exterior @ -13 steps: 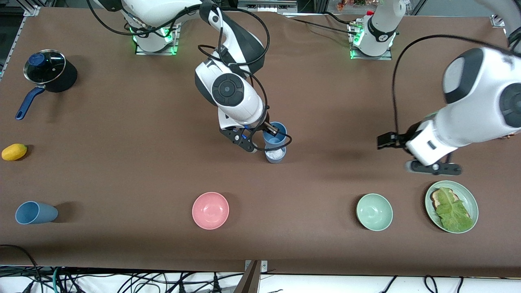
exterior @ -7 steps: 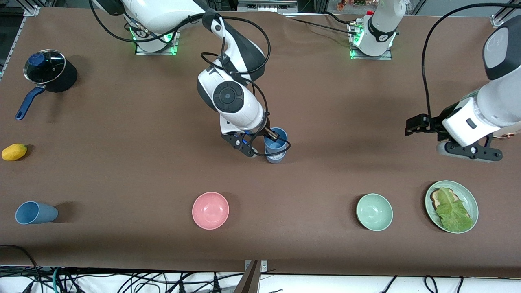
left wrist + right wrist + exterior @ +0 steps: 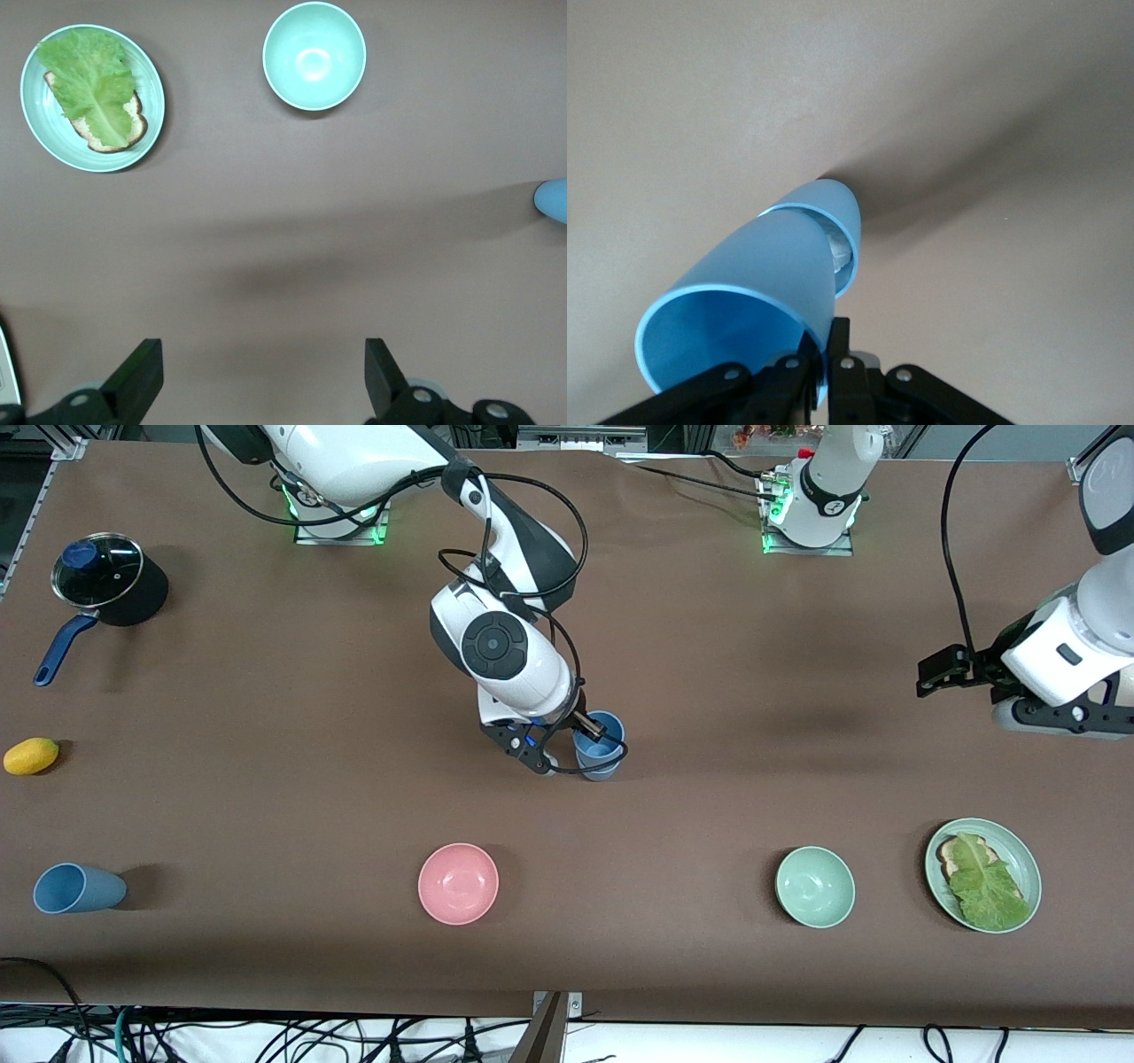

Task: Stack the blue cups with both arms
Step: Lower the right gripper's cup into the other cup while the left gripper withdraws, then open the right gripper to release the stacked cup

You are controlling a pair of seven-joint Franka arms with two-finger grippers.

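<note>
My right gripper (image 3: 589, 728) is shut on the rim of a bright blue cup (image 3: 601, 737) in the middle of the table. That cup sits tilted, partly nested in a second blue cup (image 3: 603, 770) standing on the table. In the right wrist view the held cup (image 3: 744, 283) enters the lower cup (image 3: 835, 200), which has something white inside; my right gripper (image 3: 824, 354) pinches the rim. My left gripper (image 3: 1063, 722) is open and empty over bare table at the left arm's end; it also shows in the left wrist view (image 3: 261, 372). A third blue cup (image 3: 75, 888) lies on its side near the front edge at the right arm's end.
A pink bowl (image 3: 458, 883), a green bowl (image 3: 815, 887) and a green plate (image 3: 1028, 850) with toast and lettuce stand nearer the front camera. A lidded pot (image 3: 99, 576) and a lemon (image 3: 31, 755) are at the right arm's end. The left wrist view shows the bowl (image 3: 314, 55) and plate (image 3: 155, 106).
My right gripper has lowered the held cup deeper into the standing cup. My left arm has pulled away toward its own end of the table, off the plate.
</note>
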